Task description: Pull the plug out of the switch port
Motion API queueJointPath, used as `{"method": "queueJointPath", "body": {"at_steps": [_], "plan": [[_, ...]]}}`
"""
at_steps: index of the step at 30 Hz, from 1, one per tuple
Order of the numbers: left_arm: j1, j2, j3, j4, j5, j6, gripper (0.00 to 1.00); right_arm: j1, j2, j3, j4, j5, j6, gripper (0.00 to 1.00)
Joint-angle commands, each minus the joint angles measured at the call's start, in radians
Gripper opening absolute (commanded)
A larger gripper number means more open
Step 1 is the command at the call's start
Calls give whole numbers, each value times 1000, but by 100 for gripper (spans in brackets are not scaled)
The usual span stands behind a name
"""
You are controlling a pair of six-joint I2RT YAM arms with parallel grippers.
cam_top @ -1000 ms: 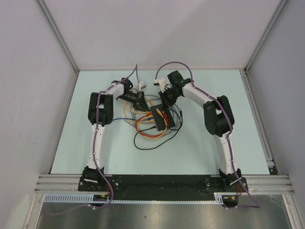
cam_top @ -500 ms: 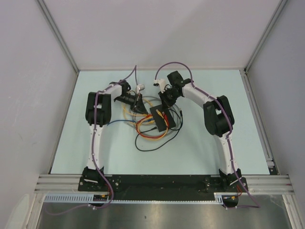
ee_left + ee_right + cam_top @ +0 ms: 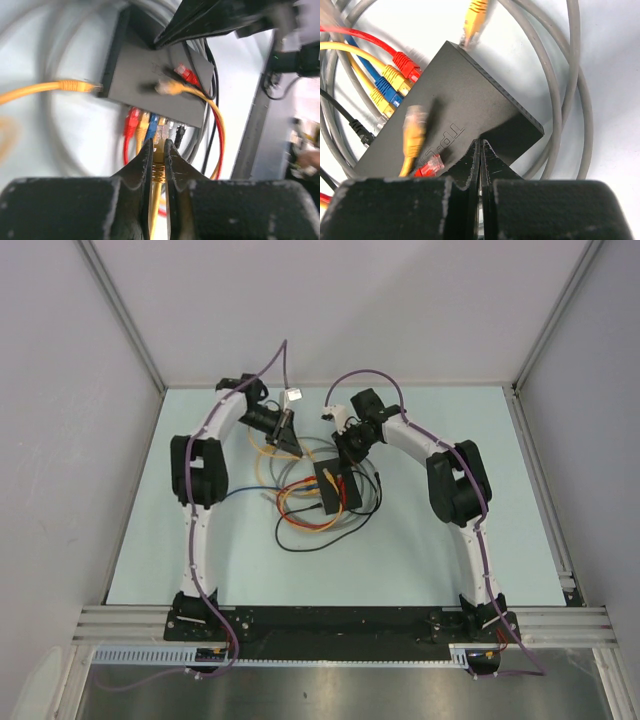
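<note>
While the clenched right gripper is pinning the switch, the left gripper is grasping a six-o'clock yellow plug, already out of the switch.

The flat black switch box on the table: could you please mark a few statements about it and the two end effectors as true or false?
1. The left end effector is shut on a yellow cable. True.
2. The right end effector is spread wide open. False: its fingers are together, with the tips on the flat black rectangular switch.
3. A blue plug sits in the row along the switch's edge. True.
4. A thick grey cable curves past the switch's side. True.
5. The switch's top face is bare. False: a loose yellow plug and a red plug show over it.
</note>
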Motion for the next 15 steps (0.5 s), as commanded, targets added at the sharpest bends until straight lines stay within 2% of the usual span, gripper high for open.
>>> {"method": "queueJointPath", "body": {"at_steps": [1,7,11,15], "plan": [[105,-196,56,106,-94,-50,0,-13,104,-48,-126,121,-22,0],[182,-206,47,211,-232,-113,0,-15,112,-41,-125,117,-21,0],[221,-215,16,298,-414,-178,0,-15,107,-47,-125,118,-21,0],[253,-219,-43,346,-531,-202,0,-13,105,-48,-122,121,-21,0]]}}
